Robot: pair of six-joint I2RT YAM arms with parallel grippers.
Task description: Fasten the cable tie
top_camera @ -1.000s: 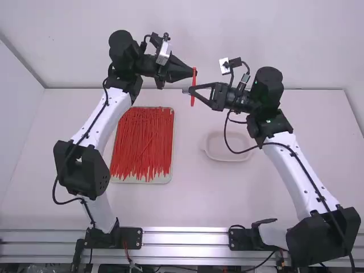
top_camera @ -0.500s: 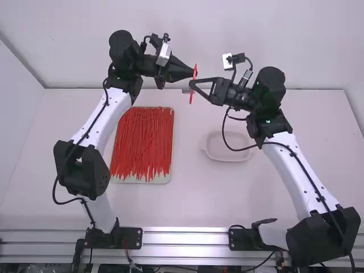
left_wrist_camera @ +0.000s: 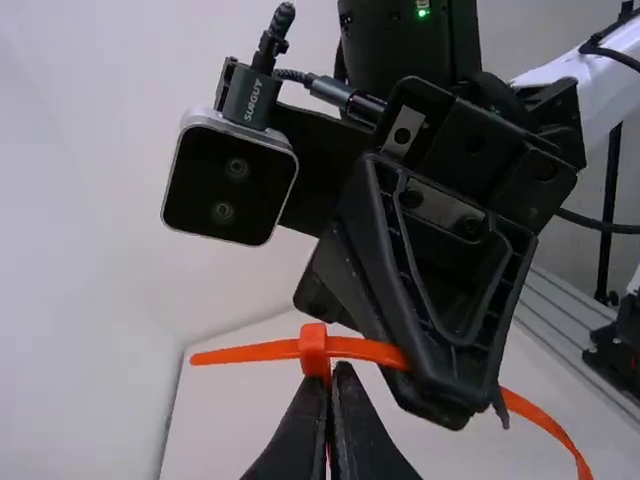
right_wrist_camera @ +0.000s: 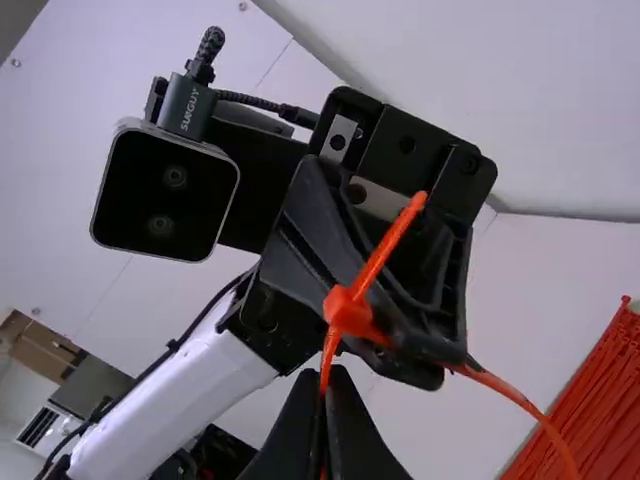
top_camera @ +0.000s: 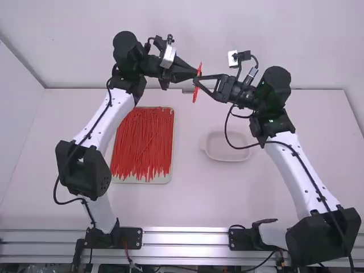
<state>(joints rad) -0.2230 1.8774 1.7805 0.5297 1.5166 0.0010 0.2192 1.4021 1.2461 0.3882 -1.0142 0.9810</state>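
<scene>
Cable tie [top_camera: 195,92], red, is hanging at upper centre of the frame. Left gripper [top_camera: 194,73] and right gripper [top_camera: 202,78] are both clenching it.

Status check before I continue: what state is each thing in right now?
Cable tie: held in the air, tail apparently threaded through its head.
Left gripper: fingers shut on the cable tie.
Right gripper: fingers shut on the cable tie.
Tray: piled with spare ties.
Bowl: empty.

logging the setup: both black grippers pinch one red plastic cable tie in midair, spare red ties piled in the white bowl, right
Not the white bowl: the high view shows the spare red ties piled on the flat beige tray beside it.
</scene>
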